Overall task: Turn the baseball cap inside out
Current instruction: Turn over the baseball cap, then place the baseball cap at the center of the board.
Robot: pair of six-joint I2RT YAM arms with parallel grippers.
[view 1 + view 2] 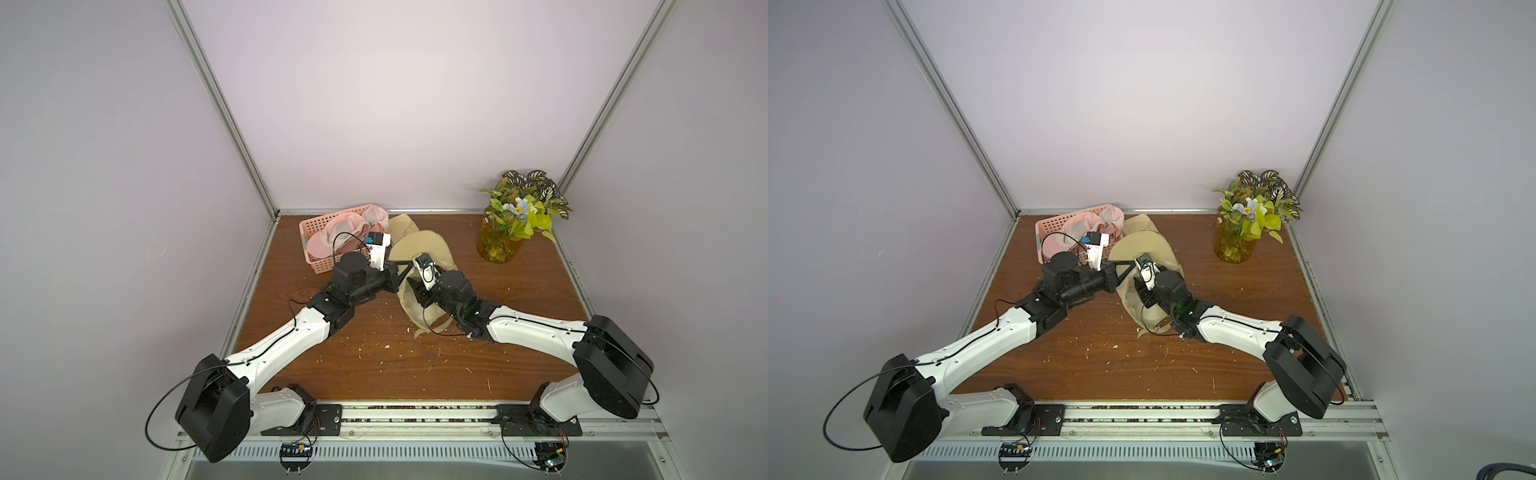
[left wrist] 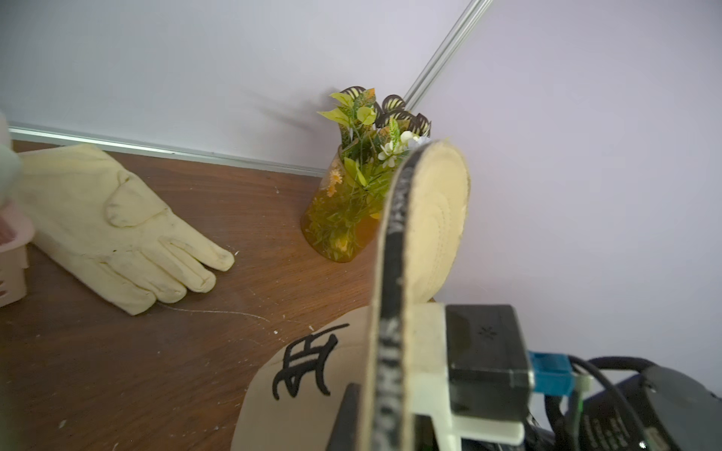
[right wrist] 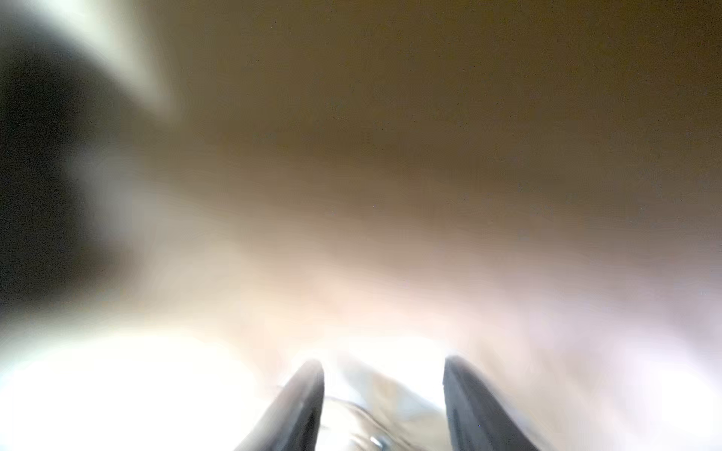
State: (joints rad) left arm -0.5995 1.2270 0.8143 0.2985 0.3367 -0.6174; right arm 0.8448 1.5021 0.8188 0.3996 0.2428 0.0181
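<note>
Beige baseball cap (image 1: 409, 251) is held up above table ctr, a little toward 12 o'clock, tipped on its side w/ brim raised toward 12 and crown opening facing 6; both top views show it.

L gripper (image 1: 402, 268), reaching in from 7 o'clock, is clamped tight on the cap's edge at the cap's 9 o'clock side. In the left wrist view that edge runs straight into the jaws. R gripper (image 3: 381, 361) comes from 4 o'clock and is pushed inside the crown. Its wrist view is filled w/ blurred tan cloth, fingers (image 3: 301, 406) stand partly apart, nothing seen pinched btwn them.

Step in hand, as judged: one arm anchors the rim while the other works inside the crown, so the flip looks begun, not done, as logo side faces outward. Next move likely needs R to press the crown cloth out past the rim while L holds firm.

Writing: black embroidered mark on crown front (image 2: 304, 363), stylised, not legible. Black band along the held edge (image 2: 390, 273) carries pale lettering, too edge-on to read.

Around: cream glove (image 2: 117, 226) flat just behind the cap at 12; pink basket (image 1: 309, 232) at 11; amber vase of fake flowers (image 1: 496, 245) at 2; wood table (image 1: 519, 299) w/ pale crumbs.
</note>
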